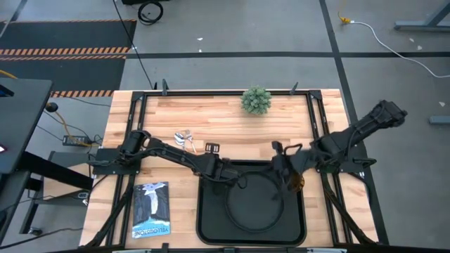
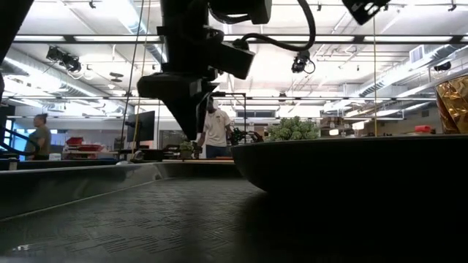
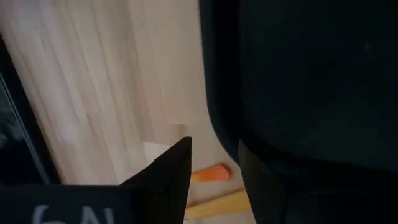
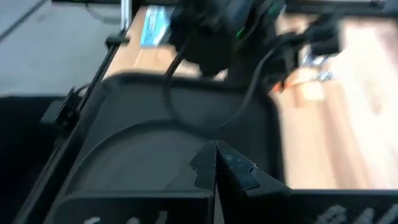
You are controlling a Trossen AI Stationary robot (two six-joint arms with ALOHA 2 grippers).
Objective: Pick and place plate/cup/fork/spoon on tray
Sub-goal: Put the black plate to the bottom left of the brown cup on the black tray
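The round black plate [image 1: 235,211] lies in the black tray [image 1: 207,228] at the table's near middle. The amber cup [image 1: 299,184] stands at the tray's right side, its base hidden behind the plate in the low view [image 2: 453,102]. The silver heads of the fork and spoon [image 1: 184,138] lie on the wood left of the tray. The spoon's orange handle [image 3: 210,174] shows between the fingers of my open left gripper [image 3: 214,171], which hangs by the tray's far left corner [image 1: 226,172]. My right gripper [image 4: 216,163] is shut and empty over the tray's far right part [image 1: 285,172].
A small green plant [image 1: 256,100] stands at the far middle of the table. A blue booklet [image 1: 151,209] lies near the front left. People stand in the room beyond [image 2: 214,128].
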